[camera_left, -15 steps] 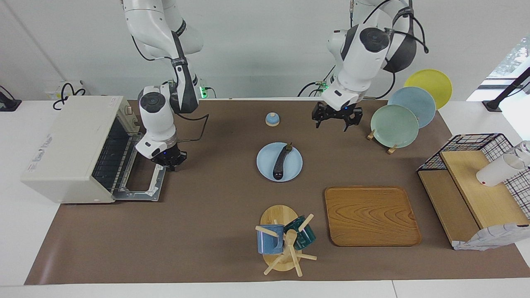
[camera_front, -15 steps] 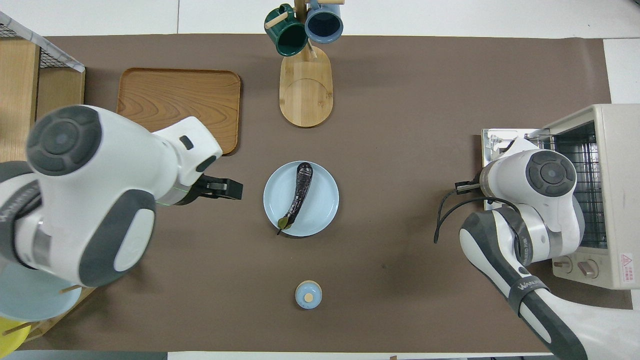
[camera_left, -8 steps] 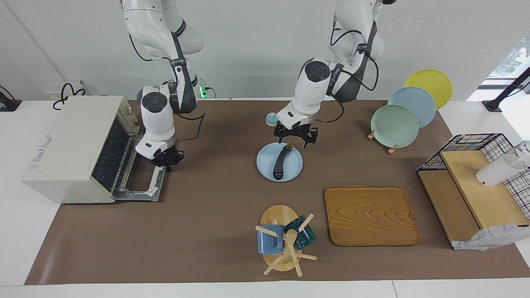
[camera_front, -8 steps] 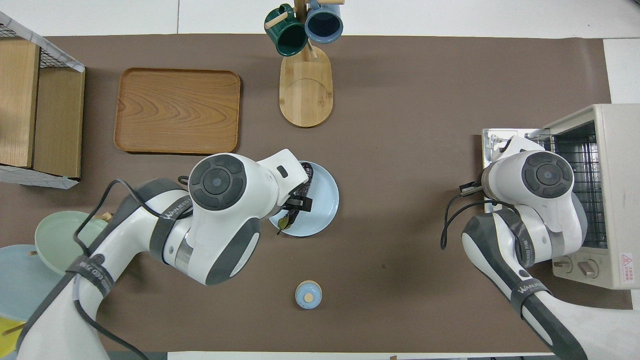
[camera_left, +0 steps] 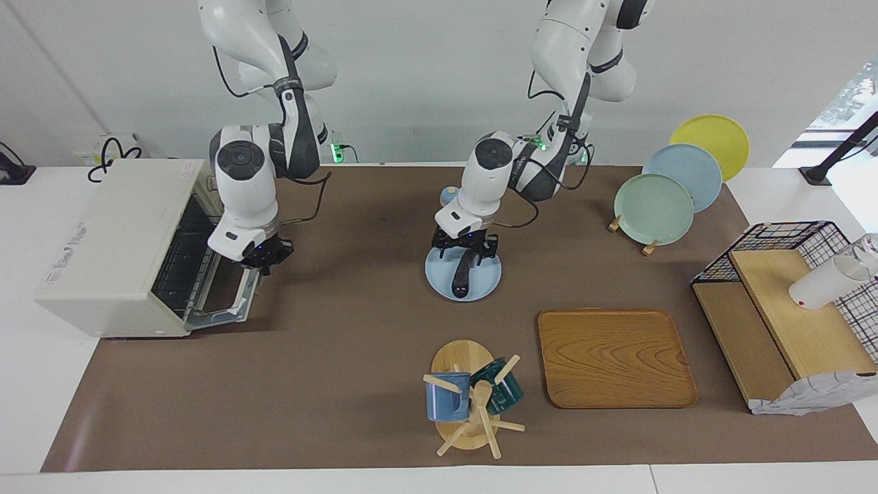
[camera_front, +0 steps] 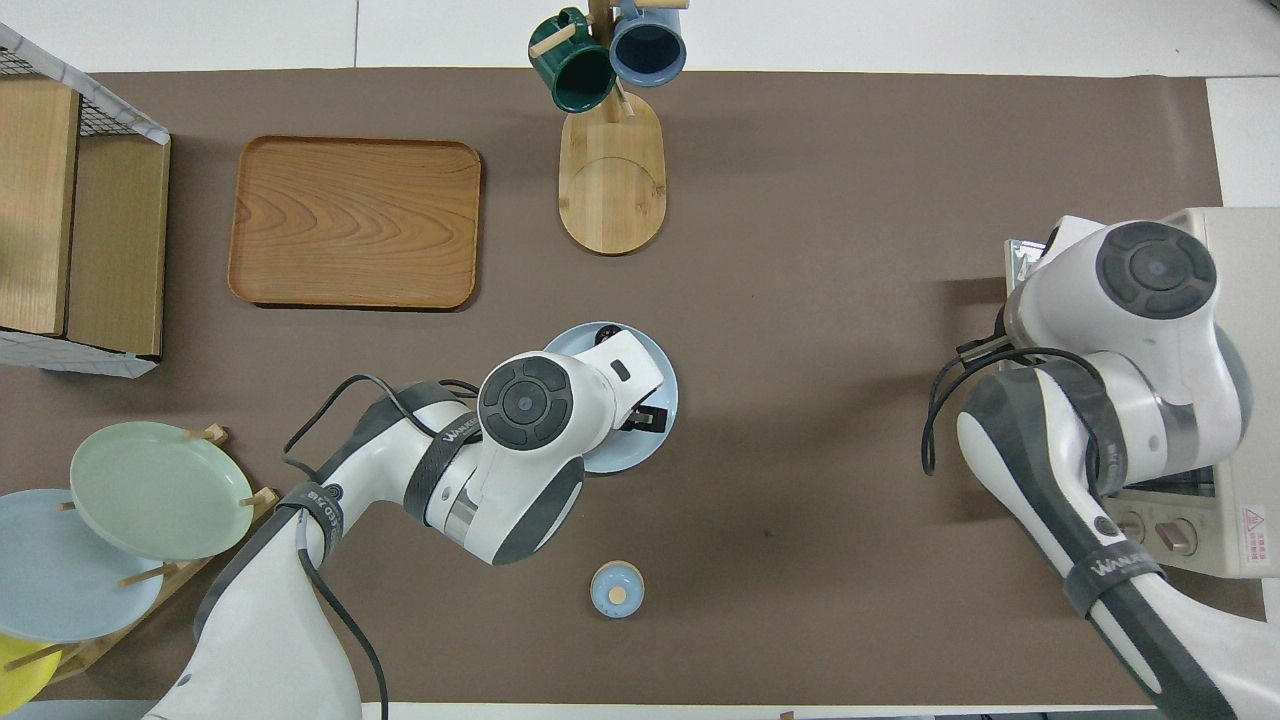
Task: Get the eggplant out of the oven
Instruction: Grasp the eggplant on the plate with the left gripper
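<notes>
Eggplant [camera_left: 461, 274] out on plate [camera_left: 439, 278]; left claw [camera_left: 465, 248] open astride its 12 o'clock end, must close; right claw [camera_left: 266, 255], clenched, lifts oven [camera_left: 116, 240] door.

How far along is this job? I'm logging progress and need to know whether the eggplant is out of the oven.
Done: the eggplant is out of the oven and lies on the light blue plate mid-table.
In hand: the left gripper is open, low over the eggplant. The right gripper is shut at the edge of the oven door.
Left: the door is not yet shut.
</notes>
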Tool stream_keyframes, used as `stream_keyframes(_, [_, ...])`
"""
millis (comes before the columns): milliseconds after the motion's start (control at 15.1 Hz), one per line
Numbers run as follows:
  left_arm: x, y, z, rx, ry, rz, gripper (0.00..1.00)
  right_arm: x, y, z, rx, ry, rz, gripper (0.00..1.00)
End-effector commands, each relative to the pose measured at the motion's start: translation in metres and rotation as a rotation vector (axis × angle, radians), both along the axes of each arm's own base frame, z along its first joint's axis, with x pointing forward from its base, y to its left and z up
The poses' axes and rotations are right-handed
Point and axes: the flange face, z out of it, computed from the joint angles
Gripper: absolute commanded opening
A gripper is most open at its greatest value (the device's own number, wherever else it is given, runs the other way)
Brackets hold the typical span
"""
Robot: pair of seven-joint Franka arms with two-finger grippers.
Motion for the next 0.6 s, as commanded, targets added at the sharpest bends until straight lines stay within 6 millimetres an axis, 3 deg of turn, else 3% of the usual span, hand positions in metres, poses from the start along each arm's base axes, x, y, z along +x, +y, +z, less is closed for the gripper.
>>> stream_keyframes(0, [0.001, -0.002, 0.003, -0.013, -0.012, 0.009, 1.00, 0.004, -0.038, 0.026, 0.014, 0.000, 0.004, 0.00])
stream_keyframes(133, [0.001, -0.002, 0.000, -0.010, -0.009, 0.009, 0.95, 0.001, -0.060, 0.033, 0.035, 0.012, 0.002, 0.00])
stream_keyframes(199, [0.002, -0.001, 0.000, -0.010, -0.009, 0.011, 0.88, -0.001, -0.070, 0.037, 0.054, 0.017, 0.011, 0.00])
stream_keyframes(266, [0.002, 0.000, 0.000, -0.009, -0.008, 0.011, 0.75, -0.004, -0.077, 0.040, 0.066, 0.025, 0.009, 0.00])
stream_keyframes(465, [0.007, 0.003, 0.003, -0.007, -0.004, 0.022, 0.07, -0.004, -0.083, 0.073, 0.066, 0.062, -0.015, 0.00])
stream_keyframes(531, [0.009, 0.005, 0.007, -0.004, 0.000, 0.026, 0.00, -0.002, -0.084, 0.091, 0.063, 0.074, -0.024, 0.00])
